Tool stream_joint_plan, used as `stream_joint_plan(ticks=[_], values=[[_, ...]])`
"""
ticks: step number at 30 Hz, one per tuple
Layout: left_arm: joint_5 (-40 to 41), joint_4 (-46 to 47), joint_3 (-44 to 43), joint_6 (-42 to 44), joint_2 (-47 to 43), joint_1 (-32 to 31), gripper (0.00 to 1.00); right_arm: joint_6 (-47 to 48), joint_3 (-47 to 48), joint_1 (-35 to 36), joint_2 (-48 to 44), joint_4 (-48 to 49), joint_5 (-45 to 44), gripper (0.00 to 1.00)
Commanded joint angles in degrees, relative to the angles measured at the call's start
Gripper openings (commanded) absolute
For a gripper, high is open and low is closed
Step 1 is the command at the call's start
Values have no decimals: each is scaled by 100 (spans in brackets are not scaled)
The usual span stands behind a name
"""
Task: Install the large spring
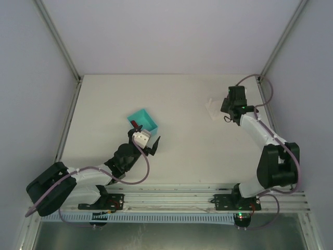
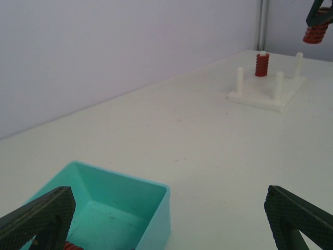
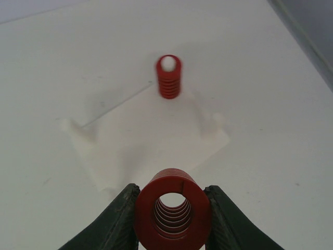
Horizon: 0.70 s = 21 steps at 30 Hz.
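Observation:
My right gripper (image 3: 173,229) is shut on the large red spring (image 3: 173,211), which I see end-on with its bore open. It hangs above the near corner of the white peg base (image 3: 151,140). On the base's far peg sits another red spring (image 3: 169,77). In the top view the right gripper (image 1: 227,108) is beside the base (image 1: 214,108). The left wrist view shows the same base (image 2: 265,91), the seated spring (image 2: 262,64) and the held spring (image 2: 316,34) above it. My left gripper (image 2: 166,224) is open and empty over the teal bin (image 2: 151,219).
The teal bin (image 1: 148,115) lies mid-left on the table, with the left gripper (image 1: 145,138) at its near side. A bit of red shows at the bin's floor (image 2: 73,246). Pale walls and metal frame posts (image 1: 60,41) enclose the table.

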<state>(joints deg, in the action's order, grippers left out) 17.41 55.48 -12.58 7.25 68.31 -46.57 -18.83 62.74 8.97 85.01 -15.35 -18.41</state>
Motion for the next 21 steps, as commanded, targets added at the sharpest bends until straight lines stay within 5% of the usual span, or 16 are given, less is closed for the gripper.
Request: stream_joint_plan(ticks=[1,21], values=[[-32,-6,-232,-6,3,-14,99,-46,387,-416,328,1,14,0],[-137,-126,-232,106,-99,-17,99,249,1424,-1378,1638,-182,650,0]])
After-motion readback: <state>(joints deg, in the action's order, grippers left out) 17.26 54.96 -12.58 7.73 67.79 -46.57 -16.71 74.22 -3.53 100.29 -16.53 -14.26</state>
